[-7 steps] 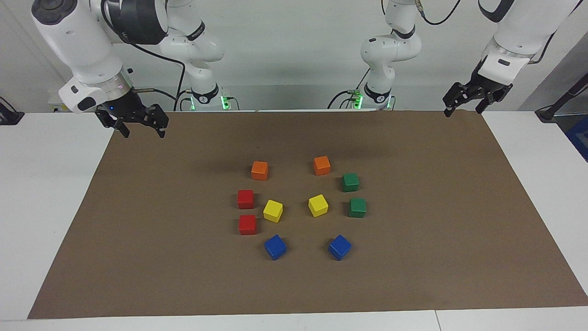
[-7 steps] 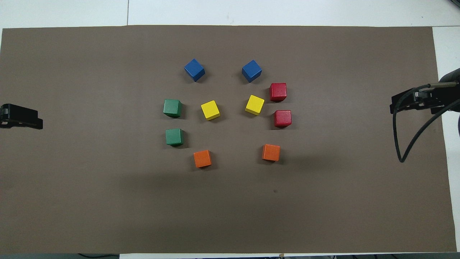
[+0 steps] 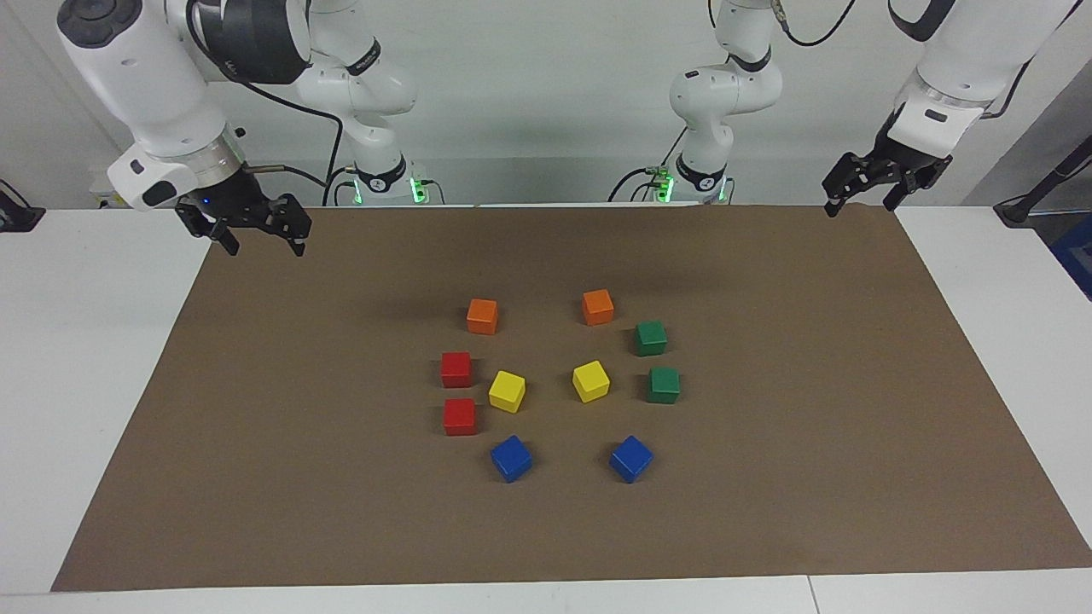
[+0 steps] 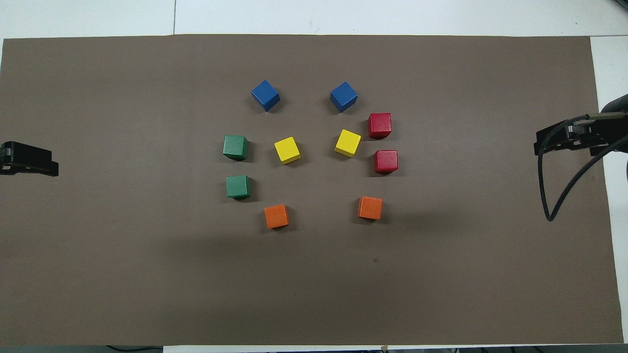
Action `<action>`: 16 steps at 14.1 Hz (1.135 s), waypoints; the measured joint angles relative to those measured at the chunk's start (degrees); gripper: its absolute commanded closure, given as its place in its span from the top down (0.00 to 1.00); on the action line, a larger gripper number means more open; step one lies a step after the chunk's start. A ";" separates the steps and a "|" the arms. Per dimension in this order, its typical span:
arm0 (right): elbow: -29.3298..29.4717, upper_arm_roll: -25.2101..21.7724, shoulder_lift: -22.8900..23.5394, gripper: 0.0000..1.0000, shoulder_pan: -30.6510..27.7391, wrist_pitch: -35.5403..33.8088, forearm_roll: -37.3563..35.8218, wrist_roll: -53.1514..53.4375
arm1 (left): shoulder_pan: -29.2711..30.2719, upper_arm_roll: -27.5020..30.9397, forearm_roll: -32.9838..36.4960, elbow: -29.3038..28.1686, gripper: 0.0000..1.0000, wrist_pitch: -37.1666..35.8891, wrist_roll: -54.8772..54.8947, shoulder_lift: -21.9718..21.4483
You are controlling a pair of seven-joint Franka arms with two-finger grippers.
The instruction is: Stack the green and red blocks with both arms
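Two green blocks [image 3: 651, 338] [image 3: 664, 385] lie apart on the brown mat toward the left arm's end; they also show in the overhead view [image 4: 238, 186] [image 4: 235, 147]. Two red blocks [image 3: 456, 369] [image 3: 460, 416] lie apart toward the right arm's end, also in the overhead view [image 4: 386, 162] [image 4: 380, 125]. My left gripper [image 3: 857, 207] hangs open and empty over the mat's edge at its own end [image 4: 29, 159]. My right gripper [image 3: 265, 247] hangs open and empty over the mat's edge at its end [image 4: 564, 137]. Both are well away from the blocks.
Two orange cubes [image 3: 482, 316] [image 3: 597, 307] lie nearest the robots. Two yellow cubes [image 3: 507, 391] [image 3: 590, 380] lie between the red and green pairs. Two blue cubes [image 3: 511, 458] [image 3: 630, 459] lie farthest. All rest on the brown mat [image 3: 810, 477].
Both grippers have stayed still at their ends of the mat. No block has moved.
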 measured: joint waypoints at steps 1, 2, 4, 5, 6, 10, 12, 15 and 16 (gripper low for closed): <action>-0.02 0.00 -0.04 1.00 0.00 0.00 0.00 0.00 | 0.00 0.00 0.00 0.00 1.00 0.00 0.00 0.00; -0.08 0.00 -0.08 1.00 0.00 0.00 0.00 0.00 | 0.00 0.00 0.00 0.00 1.00 0.00 0.00 0.00; -0.27 0.02 -0.13 1.00 0.03 0.04 0.00 0.00 | 0.00 0.00 0.00 0.00 1.00 -0.05 0.00 0.00; -0.34 0.05 -0.15 1.00 0.14 0.08 0.00 0.00 | 0.00 0.00 0.00 0.00 1.00 -0.08 0.02 0.00; -0.40 0.14 -0.16 1.00 0.32 0.13 0.00 0.22 | 0.00 -0.01 0.00 0.00 1.00 -0.10 0.09 0.00; -0.83 0.46 0.41 1.00 3.22 2.11 0.00 5.11 | -1.22 -0.40 -0.01 -1.24 1.00 -0.06 0.37 -0.33; -0.76 0.63 2.21 1.00 6.42 5.21 0.06 10.58 | -3.16 -0.59 -0.41 -2.95 1.00 0.14 0.35 -1.01; -0.26 0.86 6.99 1.00 13.19 12.05 0.06 19.98 | -7.63 -0.84 -0.81 -6.54 1.00 3.02 -0.87 -2.02; -0.16 0.89 8.66 1.00 14.73 14.39 0.06 21.38 | -9.31 -0.93 -0.88 -8.20 1.00 4.64 -1.76 -2.27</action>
